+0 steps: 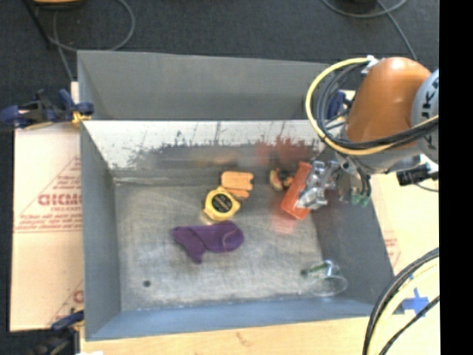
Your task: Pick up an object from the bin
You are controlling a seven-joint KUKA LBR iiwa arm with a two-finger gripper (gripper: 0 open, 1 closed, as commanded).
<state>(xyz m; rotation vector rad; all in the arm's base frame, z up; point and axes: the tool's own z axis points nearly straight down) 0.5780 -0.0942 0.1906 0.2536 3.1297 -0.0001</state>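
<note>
the hand (315, 191) sits low in the far right part of the grey metal bin (100, 220), its silvery end pressed against the right side of an orange-red rectangular block (293, 194) that stands tilted, its top leaning to the right. it cannot be told from this view whether the hand is closed on the block or merely touching it. just to the left of the block's top lies a small dark brownish lump (278, 177), and farther left a tan-orange spongy slab (236, 181) touches a round yellow tape measure (219, 204). a crumpled purple cloth (208, 239) lies nearer, well apart from the hand, and a clear glassy piece (325, 276) rests in the near right corner. the main risk is likely an off-centre hold: contact seems to fall along one edge of the block, so a lift could let it pivot and slip back into the bin. the bin's right wall is close, and a sideways move there could knock the block loose. the brownish lump is near enough to be nudged or dragged along if the block swings left.
</note>
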